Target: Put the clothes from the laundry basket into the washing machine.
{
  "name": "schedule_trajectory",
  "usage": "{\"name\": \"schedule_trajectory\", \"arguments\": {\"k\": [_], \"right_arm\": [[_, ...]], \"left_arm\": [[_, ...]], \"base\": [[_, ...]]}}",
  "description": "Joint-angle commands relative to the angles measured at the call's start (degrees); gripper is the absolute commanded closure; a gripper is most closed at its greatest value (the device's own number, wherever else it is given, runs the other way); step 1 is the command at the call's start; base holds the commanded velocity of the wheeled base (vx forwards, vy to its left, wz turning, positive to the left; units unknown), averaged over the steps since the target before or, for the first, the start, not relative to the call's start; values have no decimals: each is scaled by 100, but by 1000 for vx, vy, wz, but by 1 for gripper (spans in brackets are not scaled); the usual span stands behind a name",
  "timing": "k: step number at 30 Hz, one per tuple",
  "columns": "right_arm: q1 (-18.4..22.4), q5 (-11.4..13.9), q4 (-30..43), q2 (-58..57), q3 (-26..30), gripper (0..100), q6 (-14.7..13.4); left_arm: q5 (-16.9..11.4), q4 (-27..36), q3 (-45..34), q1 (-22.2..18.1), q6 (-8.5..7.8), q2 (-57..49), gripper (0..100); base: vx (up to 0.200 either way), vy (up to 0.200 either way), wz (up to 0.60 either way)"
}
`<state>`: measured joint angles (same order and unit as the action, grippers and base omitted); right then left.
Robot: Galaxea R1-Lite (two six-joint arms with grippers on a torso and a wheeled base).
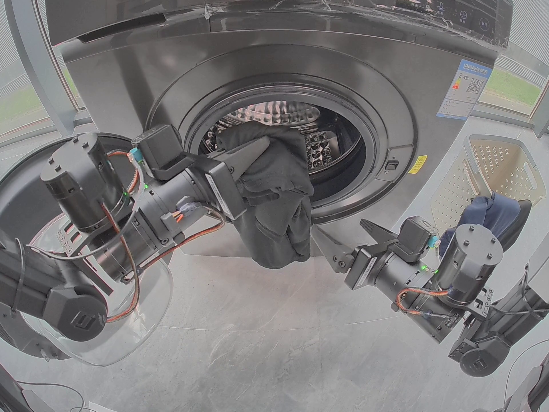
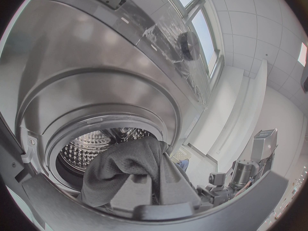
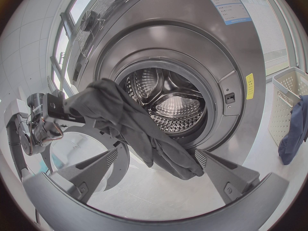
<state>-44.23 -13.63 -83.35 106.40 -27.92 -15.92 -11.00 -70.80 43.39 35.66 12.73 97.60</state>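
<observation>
Currently, the left gripper [image 1: 258, 149] is clamped on a dark grey garment [image 1: 275, 201], with its fingers [image 2: 175, 185] closed tightly on a bunched upper fold of the cloth. The garment is held directly in front of the round opening of the washing machine [image 1: 343, 58], at the left side of that opening. Its upper fold lies level with the mouth of the drum [image 1: 327, 144]. The rest hangs loose past the lower rim of the opening, against the front panel and above the floor [image 1: 286, 344]. In the left wrist view the cloth [image 2: 128, 161] drapes over both fingers and covers the lower part of the opening. Whether any of it has crossed the rim into the drum cannot be determined. The right gripper [image 1: 344, 238] is positioned low, in front of the lower right edge of the opening and just beside the hanging end of the garment. Its fingers [image 3: 202, 158] are spread wide apart and hold nothing. The machine door [image 1: 143, 293] stands swung fully open at the left side of the machine. The laundry basket [image 1: 492, 167] stands on the floor at the right side of the machine, near its front right corner. A blue garment [image 1: 492, 213] is draped over the near rim of the basket, part inside and part hanging down the outer wall.
</observation>
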Motion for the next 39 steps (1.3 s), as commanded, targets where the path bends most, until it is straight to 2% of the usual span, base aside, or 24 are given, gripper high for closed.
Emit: {"name": "schedule_trajectory", "arguments": {"k": [1, 3, 12, 16, 29, 39], "right_arm": [[28, 9, -24, 171, -47, 0, 63], [99, 9, -24, 206, -118, 0, 63], [230, 1, -24, 364, -416, 0, 72], [248, 9, -24, 434, -522, 0, 159], [336, 18, -182, 663, -522, 0, 186], [362, 106, -182, 970, -847, 0, 230]], "left_arm": [[1, -12, -102, 47, 125, -215, 100], [1, 14, -155, 73, 177, -329, 100], [-34, 313, -401, 257, 177, -514, 100], [-43, 295, -471, 275, 177, -426, 100], [-69, 295, -463, 293, 160, -417, 100], [-87, 251, -515, 310, 186, -426, 100]], "base": [[0, 0, 0], [0, 0, 0], [0, 0, 0], [0, 0, 0], [0, 0, 0], [0, 0, 0]]}}
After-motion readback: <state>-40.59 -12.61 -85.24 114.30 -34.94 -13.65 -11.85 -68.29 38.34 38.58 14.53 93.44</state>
